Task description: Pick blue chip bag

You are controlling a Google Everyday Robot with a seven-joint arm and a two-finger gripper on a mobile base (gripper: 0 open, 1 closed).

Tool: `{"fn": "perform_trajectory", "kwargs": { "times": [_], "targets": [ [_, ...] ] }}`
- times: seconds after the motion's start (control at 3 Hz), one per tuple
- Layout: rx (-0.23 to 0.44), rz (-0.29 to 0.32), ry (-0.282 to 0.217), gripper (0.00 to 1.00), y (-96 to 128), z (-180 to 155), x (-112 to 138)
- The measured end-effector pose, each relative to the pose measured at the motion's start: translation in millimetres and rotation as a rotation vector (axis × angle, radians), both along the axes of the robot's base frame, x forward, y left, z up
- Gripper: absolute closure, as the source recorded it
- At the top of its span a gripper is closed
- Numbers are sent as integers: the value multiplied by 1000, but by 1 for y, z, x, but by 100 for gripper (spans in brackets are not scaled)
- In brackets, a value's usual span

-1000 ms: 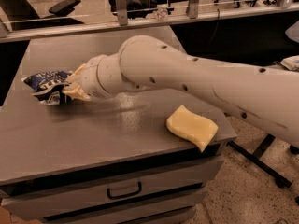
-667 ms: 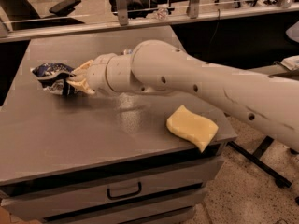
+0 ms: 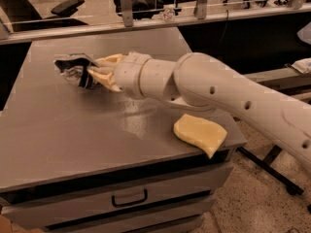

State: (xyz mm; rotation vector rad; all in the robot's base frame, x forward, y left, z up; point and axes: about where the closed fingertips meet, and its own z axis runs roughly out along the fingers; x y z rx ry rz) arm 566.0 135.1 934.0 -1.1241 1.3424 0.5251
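The blue chip bag (image 3: 73, 68) is a small crumpled dark foil bag with silvery edges, at the upper left of the grey cabinet top (image 3: 58, 144). It is tilted and appears lifted off the surface. My gripper (image 3: 92, 71) reaches in from the right on a thick white arm. Its cream fingers (image 3: 104, 77) are shut on the right side of the bag. The bag's right part is hidden between the fingers.
A wavy yellow sponge (image 3: 200, 132) lies near the front right corner of the cabinet top. Drawers with a handle (image 3: 129, 198) are below the front edge. A rail and office chairs stand behind the cabinet. A table leg (image 3: 272, 154) stands on the floor at right.
The gripper has moved up and to the right with the bag in it. The bag has risen from the surface and looks more crumpled.
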Motion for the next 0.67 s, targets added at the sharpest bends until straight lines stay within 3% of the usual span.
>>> {"fn": "perform_trajectory", "kwargs": {
  "times": [0.33,0.67],
  "targets": [
    [39,-58,-20,100,-61,6,2],
    [39,-58,-20,100,-61,6,2]
  ]
}}
